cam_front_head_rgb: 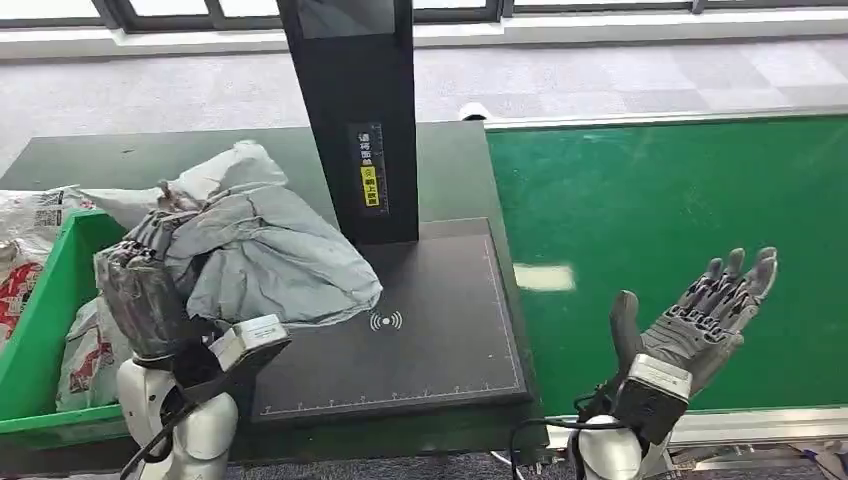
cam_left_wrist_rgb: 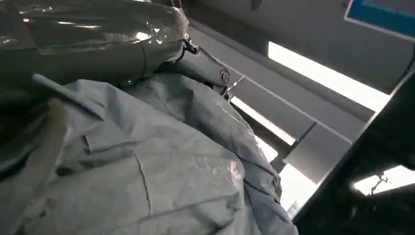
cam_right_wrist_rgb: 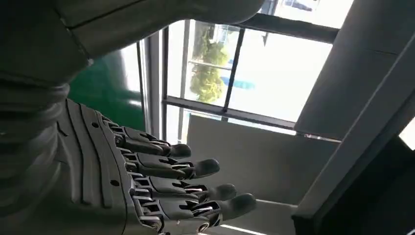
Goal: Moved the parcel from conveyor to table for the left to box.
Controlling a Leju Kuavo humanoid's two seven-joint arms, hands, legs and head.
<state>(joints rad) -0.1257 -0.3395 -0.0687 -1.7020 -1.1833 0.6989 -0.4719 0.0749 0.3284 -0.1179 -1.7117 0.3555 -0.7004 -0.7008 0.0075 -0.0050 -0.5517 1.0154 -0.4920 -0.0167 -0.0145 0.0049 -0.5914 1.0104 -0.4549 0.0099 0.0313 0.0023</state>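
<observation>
My left robot hand (cam_front_head_rgb: 150,285) grips the crumpled grey plastic mailer parcel (cam_front_head_rgb: 270,250); its fingers are buried in the folds at the parcel's near-left side. In the left wrist view the grey wrinkled film of the parcel (cam_left_wrist_rgb: 147,171) lies pressed against the hand. The parcel's far side is held up above the dark green bench (cam_front_head_rgb: 455,170), overlapping the left edge of the black flat scanning pad (cam_front_head_rgb: 420,320). The black upright scanner column (cam_front_head_rgb: 360,120) stands just behind the parcel, to the right of my left robot hand.

The green plastic bin (cam_front_head_rgb: 40,310) sits directly left of my left robot hand and holds other bagged parcels (cam_front_head_rgb: 25,225).

My right robot hand (cam_front_head_rgb: 705,315) is empty, palm up, fingers spread (cam_right_wrist_rgb: 195,169), held over the green conveyor belt (cam_front_head_rgb: 680,200), well apart from the parcel.
</observation>
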